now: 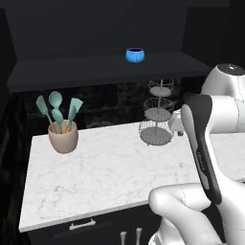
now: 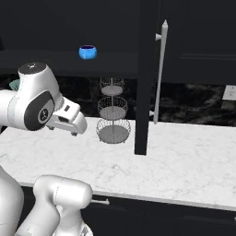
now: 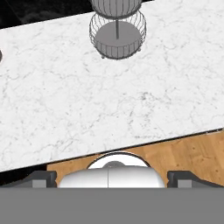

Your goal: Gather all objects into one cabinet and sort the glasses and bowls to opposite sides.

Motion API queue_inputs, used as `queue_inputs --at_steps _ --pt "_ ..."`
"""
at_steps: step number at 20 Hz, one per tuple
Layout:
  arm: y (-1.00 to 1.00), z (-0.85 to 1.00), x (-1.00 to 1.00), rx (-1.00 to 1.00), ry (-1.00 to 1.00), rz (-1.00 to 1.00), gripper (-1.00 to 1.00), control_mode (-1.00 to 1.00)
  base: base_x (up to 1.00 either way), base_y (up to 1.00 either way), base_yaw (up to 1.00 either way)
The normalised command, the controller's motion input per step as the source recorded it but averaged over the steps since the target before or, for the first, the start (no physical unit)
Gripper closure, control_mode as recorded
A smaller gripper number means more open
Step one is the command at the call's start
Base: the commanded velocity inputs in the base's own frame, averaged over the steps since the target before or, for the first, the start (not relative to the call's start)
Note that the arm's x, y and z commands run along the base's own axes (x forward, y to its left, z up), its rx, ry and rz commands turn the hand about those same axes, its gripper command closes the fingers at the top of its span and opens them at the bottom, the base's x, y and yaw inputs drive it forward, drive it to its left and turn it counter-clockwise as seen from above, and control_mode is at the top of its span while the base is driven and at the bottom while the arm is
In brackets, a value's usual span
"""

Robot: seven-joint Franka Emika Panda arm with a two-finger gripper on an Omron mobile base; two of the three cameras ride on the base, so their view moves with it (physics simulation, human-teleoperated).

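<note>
I see one blue cup (image 1: 135,55) on the cabinet shelf (image 1: 72,69). My gripper (image 3: 111,178) is spread wide and empty above the bench (image 3: 65,100), fingertips (image 3: 41,178) cut off at the frame edge.

One cup (image 1: 135,55) stands alone on the shelf board (image 1: 72,69) of the wall cabinet (image 1: 95,28), a little right of the board's middle and nearer its back than its front edge. Below the cabinet runs the counter (image 1: 105,172). At the counter's back left corner sits the utensil pot (image 1: 63,137), utensils upright in it. Along the same back edge, well to the right of the pot, stands the three-tier wire stand (image 1: 157,115), almost straight under the cup. Seen from the right base view, an open cabinet door (image 2: 146,78) hangs just right of the stand, its long handle (image 2: 160,73) on the far side. Drawers (image 1: 81,225) sit under the counter's front edge.
</note>
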Motion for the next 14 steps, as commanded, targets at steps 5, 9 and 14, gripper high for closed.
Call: queue_inputs --at_steps 5,9,14 --pt "0.00 0.00 0.00 0.00 0.00 0.00 -1.00 1.00 0.00 0.27 0.05" --pt "0.00 0.00 0.00 0.00 0.00 0.00 -1.00 1.00 0.00 0.34 0.09" --pt "0.00 0.00 0.00 0.00 0.00 0.00 -1.00 1.00 0.02 0.35 0.08"
